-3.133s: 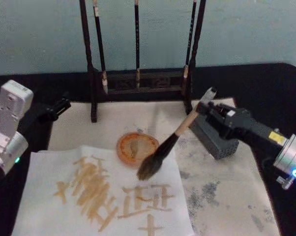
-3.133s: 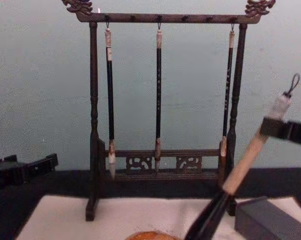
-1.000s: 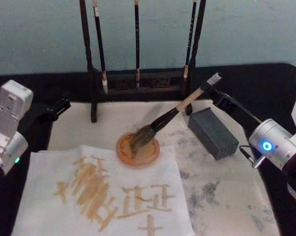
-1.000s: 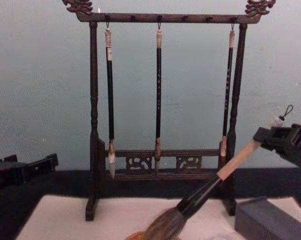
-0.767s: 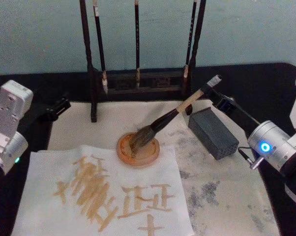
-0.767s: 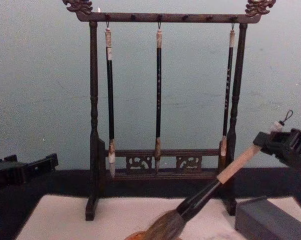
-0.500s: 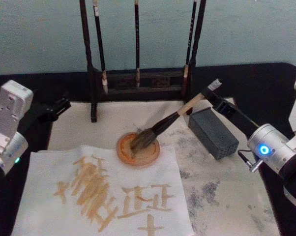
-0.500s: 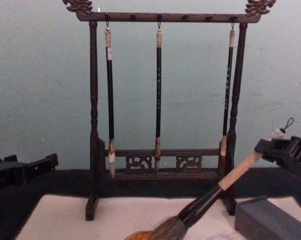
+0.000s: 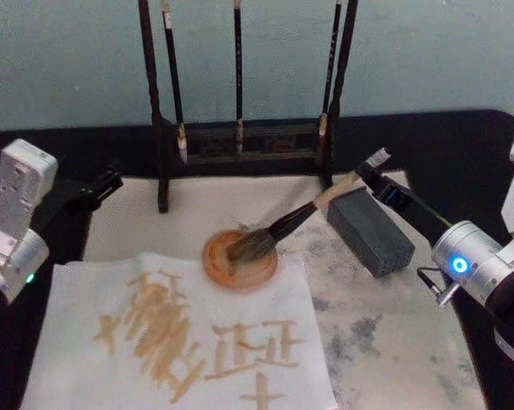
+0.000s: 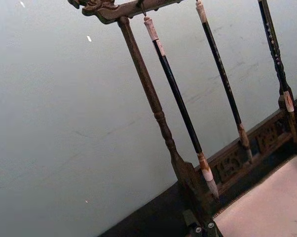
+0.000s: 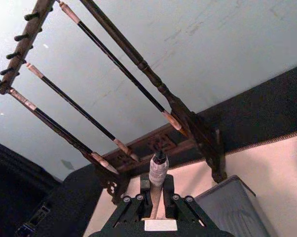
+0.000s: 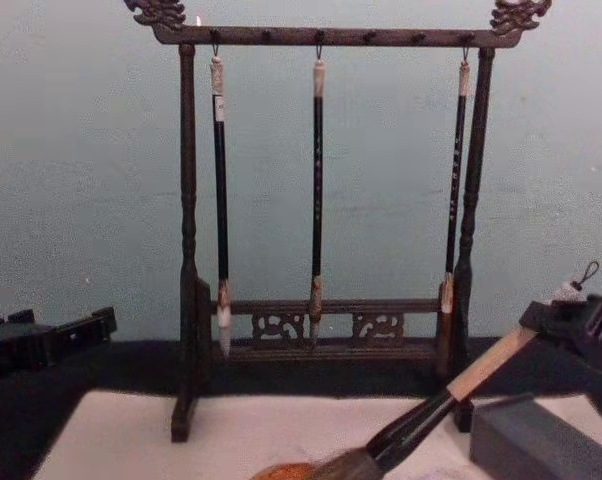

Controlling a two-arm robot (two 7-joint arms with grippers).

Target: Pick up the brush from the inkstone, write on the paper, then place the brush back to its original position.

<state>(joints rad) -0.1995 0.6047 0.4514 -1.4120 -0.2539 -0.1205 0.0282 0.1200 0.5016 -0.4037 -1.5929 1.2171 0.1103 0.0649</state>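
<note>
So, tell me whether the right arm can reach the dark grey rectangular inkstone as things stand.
Probably yes: the right gripper, shut on the large tan-handled calligraphy brush, hangs close by the inkstone, whose top face lies bare.

I get dim, soft, even light over the pale blue-green wall (image 9: 428, 51); the dark wooden brush rack (image 12: 188, 300) casts hardly any shadow.

A plain, seemingly pale teal wall (image 9: 428, 51) backs the black table (image 9: 462, 145).

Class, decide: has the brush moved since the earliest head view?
Yes. Held by the right hand, the brush has swung its bristles away from the robot, toward the rack, and into the orange dish.
</note>
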